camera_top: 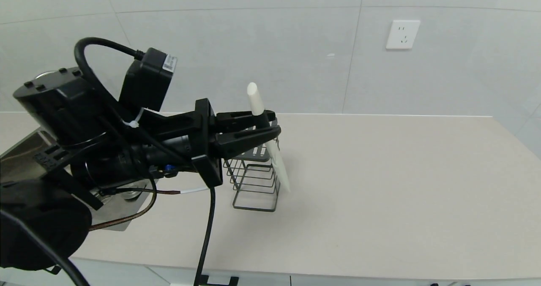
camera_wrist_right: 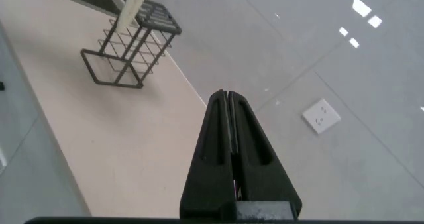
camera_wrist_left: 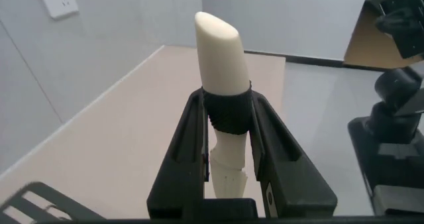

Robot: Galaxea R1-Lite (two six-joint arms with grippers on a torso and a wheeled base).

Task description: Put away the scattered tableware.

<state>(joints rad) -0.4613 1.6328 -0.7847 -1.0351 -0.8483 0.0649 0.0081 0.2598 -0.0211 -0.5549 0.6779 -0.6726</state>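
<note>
Head view: left gripper (camera_top: 270, 124) sits centre-left of frame, clenched on a cream utensil (camera_top: 277, 159). The utensil is tilted, rounded end up toward the wall and lower end down at the right edge of the wire rack (camera_top: 253, 184). Can't tell if that end is inside the rack or just in front of it. The rack stands on the beige counter (camera_top: 380, 184), left of centre, with a metal sink (camera_top: 25, 146) at the far left edge. Wall outlet (camera_top: 403, 34) is upper right. Left wrist view: both fingers (camera_wrist_left: 189, 144) of the left gripper (camera_wrist_left: 227, 103) are tight on the utensil (camera_wrist_left: 220, 48) at mid-shaft and the rounded end pokes out past them. A corner of the rack (camera_wrist_left: 33, 201) is close by, counter (camera_wrist_left: 126, 124) beneath, outlet (camera_wrist_left: 57, 1) on the wall. Right wrist view: right gripper (camera_wrist_right: 228, 98) is clenched on nothing, fingers pressed together, held over the counter (camera_wrist_right: 119, 144) well apart from the rack (camera_wrist_right: 129, 48). The utensil (camera_wrist_right: 132, 5) slants down past the rack's top. Outlet (camera_wrist_right: 321, 115) is on the wall beyond.
</note>
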